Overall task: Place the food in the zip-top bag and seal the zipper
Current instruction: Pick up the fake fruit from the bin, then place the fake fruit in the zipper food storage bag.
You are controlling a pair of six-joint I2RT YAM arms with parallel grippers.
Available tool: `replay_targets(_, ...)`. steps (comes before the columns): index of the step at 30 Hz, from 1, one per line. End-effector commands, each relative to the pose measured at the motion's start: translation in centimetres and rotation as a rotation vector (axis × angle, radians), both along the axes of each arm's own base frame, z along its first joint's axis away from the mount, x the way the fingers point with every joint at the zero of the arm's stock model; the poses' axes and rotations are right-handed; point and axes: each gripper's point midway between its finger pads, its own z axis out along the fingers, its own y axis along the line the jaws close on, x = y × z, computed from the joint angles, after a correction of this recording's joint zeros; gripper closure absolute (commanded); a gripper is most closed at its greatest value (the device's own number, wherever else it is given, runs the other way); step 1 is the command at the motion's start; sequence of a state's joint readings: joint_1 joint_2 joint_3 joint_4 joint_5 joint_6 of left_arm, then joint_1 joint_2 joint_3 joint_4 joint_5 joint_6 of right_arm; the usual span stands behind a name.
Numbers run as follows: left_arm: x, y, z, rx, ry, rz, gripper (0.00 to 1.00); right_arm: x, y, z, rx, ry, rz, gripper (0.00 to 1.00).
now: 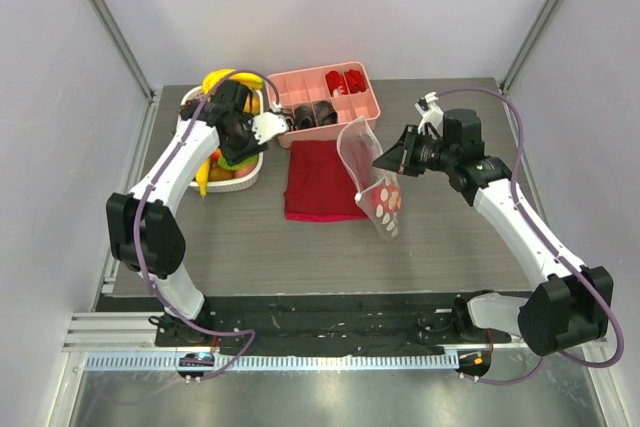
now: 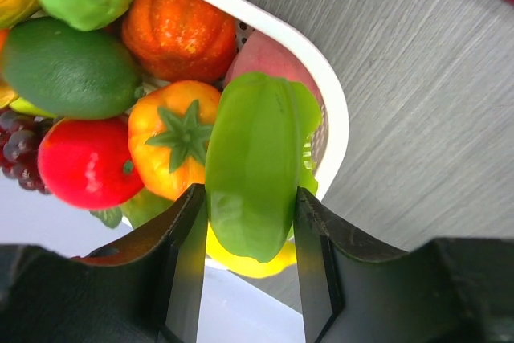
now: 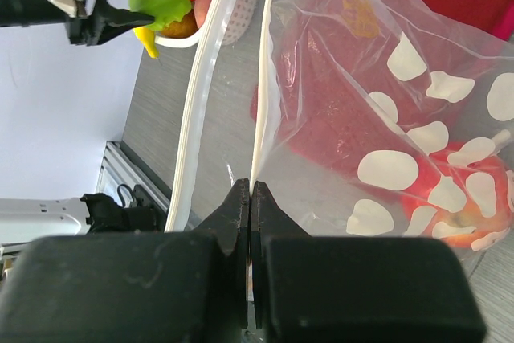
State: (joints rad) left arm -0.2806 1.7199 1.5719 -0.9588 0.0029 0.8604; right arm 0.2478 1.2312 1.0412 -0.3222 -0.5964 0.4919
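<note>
Bright, even light is coming from overhead in all views; only faint, soft shadows are lying on the grey table (image 1: 250,237); highlights are glinting on the green fruit (image 2: 257,166) and the crinkly zip-top bag (image 3: 385,118); the nearest foreground is going soft in both wrist views.

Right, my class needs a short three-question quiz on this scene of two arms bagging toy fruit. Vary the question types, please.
1. True or false: the left pincer grips a green fruit above the white basket.
2. What does the right pincer grip? A) the red cloth, B) the edge of the zip-top bag, C) the pink tray.
3. Fill in: the zipper is ____ (sealed or open).
Key: 1 true; 2 B; 3 open.
</note>
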Motion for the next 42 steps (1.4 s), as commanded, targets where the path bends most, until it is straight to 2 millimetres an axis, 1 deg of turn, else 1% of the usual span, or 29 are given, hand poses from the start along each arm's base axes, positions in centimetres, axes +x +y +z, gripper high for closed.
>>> replay_targets(1, -0.2, -1.4, 5.8, -0.134, -0.095, 0.035, 0.77, 0.6, 0.1, 1.9, 0.014, -0.062, 0.006, 0.99)
replay_targets(2, 0.0, -2.2, 8.2, -0.195, -0.127, 0.040, 0.77, 0.7, 0.1, 2.0, 0.015, -0.063, 0.004, 0.99)
replay_targets(3, 0.0, -3.1, 9.4, -0.250, -0.132, 0.042, 0.77, 0.8, 0.1, 2.1, 0.017, -0.066, 0.003, 0.99)
replay_targets(4, -0.6, -5.0, 10.7, -0.373, -0.107, 0.054, 0.77, 0.8, 0.1, 2.1, 0.018, -0.065, 0.003, 0.99)
replay_targets(5, -0.3, -6.2, 13.6, -0.457, -0.148, 0.052, 0.77, 0.8, 0.1, 2.2, 0.019, -0.064, 0.002, 0.99)
replay_targets(6, -0.5, -7.3, 14.8, -0.524, -0.145, 0.050, 0.77, 0.8, 0.2, 2.0, 0.018, -0.059, 0.004, 0.99)
replay_targets(7, -1.2, -9.2, 16.3, -0.630, -0.116, 0.055, 0.77, 0.9, 0.1, 2.0, 0.019, -0.058, 0.000, 0.99)
replay_targets(8, -1.0, -10.2, 18.2, -0.679, -0.148, 0.043, 0.77, 0.8, 0.1, 1.9, 0.020, -0.053, -0.001, 0.99)
replay_targets(9, -1.7, -11.9, 19.3, -0.723, -0.143, 0.017, 0.77, 0.9, 0.0, 1.8, 0.022, -0.049, -0.006, 0.99)
replay_targets(11, -3.0, -13.9, 20.9, -0.818, -0.117, 0.014, 0.77, 0.9, -0.1, 1.5, 0.024, -0.036, -0.008, 0.99)
replay_targets(12, -2.9, -15.2, 22.1, -0.872, -0.136, -0.005, 0.77, 0.9, 0.0, 1.5, 0.027, -0.034, -0.009, 0.99)
replay_targets(13, -4.1, -16.9, 21.7, -0.940, -0.057, 0.022, 0.77, 0.9, 0.0, 1.3, 0.027, -0.026, -0.011, 0.99)
replay_targets(14, -4.7, -17.7, 22.5, -0.990, -0.051, 0.017, 0.78, 1.0, 0.0, 1.2, 0.029, -0.020, -0.013, 0.99)
replay_targets(15, -4.6, -18.8, 23.7, -1.053, -0.080, 0.003, 0.78, 1.0, 0.0, 1.1, 0.032, -0.014, -0.015, 0.99)
replay_targets(16, -5.2, -20.2, 22.1, -1.085, -0.018, 0.025, 0.78, 1.0, -0.1, 1.0, 0.034, -0.009, -0.018, 0.99)
replay_targets(17, -5.8, -21.1, 22.0, -1.155, 0.045, 0.077, 0.77, 1.0, 0.0, 1.1, 0.037, -0.007, -0.017, 0.99)
replay_targets(18, -5.9, -21.9, 24.1, -1.249, 0.005, 0.050, 0.77, 1.1, -0.1, 1.0, 0.038, -0.003, -0.021, 0.99)
replay_targets(19, -6.6, -23.1, 21.7, -1.254, 0.078, 0.079, 0.77, 1.1, -0.1, 1.0, 0.040, -0.002, -0.020, 0.99)
replay_targets(21, -7.5, -24.4, 20.9, -1.300, 0.159, 0.130, 0.77, 1.2, -0.2, 1.0, 0.043, 0.001, -0.025, 0.99)
replay_targets(23, -8.4, -26.0, 19.2, -1.297, 0.219, 0.154, 0.74, 1.2, -0.3, 1.1, 0.045, 0.001, -0.033, 0.99)
replay_targets(24, -8.5, -26.4, 18.8, -1.306, 0.242, 0.194, 0.73, 1.2, -0.4, 1.1, 0.047, 0.004, -0.034, 0.99)
replay_targets(26, -8.7, -27.4, 17.3, -1.305, 0.276, 0.238, 0.67, 1.2, -0.4, 1.1, 0.051, 0.007, -0.036, 0.99)
replay_targets(28, -8.2, -27.7, 15.7, -1.300, 0.297, 0.326, 0.65, 1.2, -0.3, 1.0, 0.054, 0.010, -0.035, 0.99)
replay_targets(30, -7.9, -27.9, 14.8, -1.290, 0.291, 0.378, 0.65, 1.1, -0.3, 1.0, 0.055, 0.008, -0.035, 0.99)
replay_targets(33, -7.8, -27.7, 13.2, -1.261, 0.286, 0.430, 0.65, 1.1, -0.5, 1.0, 0.055, 0.009, -0.038, 0.99)
replay_targets(34, -7.5, -27.3, 12.3, -1.240, 0.263, 0.464, 0.65, 1.0, -0.5, 1.0, 0.056, 0.007, -0.038, 0.99)
replay_targets(38, -7.4, -26.5, 10.6, -1.210, 0.281, 0.562, 0.66, 1.0, -0.5, 1.0, 0.060, 0.009, -0.035, 0.99)
replay_targets(41, -7.2, -26.5, 12.6, -1.270, 0.277, 0.553, 0.71, 0.8, -0.5, 1.0, 0.059, 0.006, -0.033, 0.99)
replay_targets(42, -7.1, -26.6, 14.5, -1.319, 0.248, 0.524, 0.72, 0.8, -0.6, 1.1, 0.059, 0.000, -0.034, 0.99)
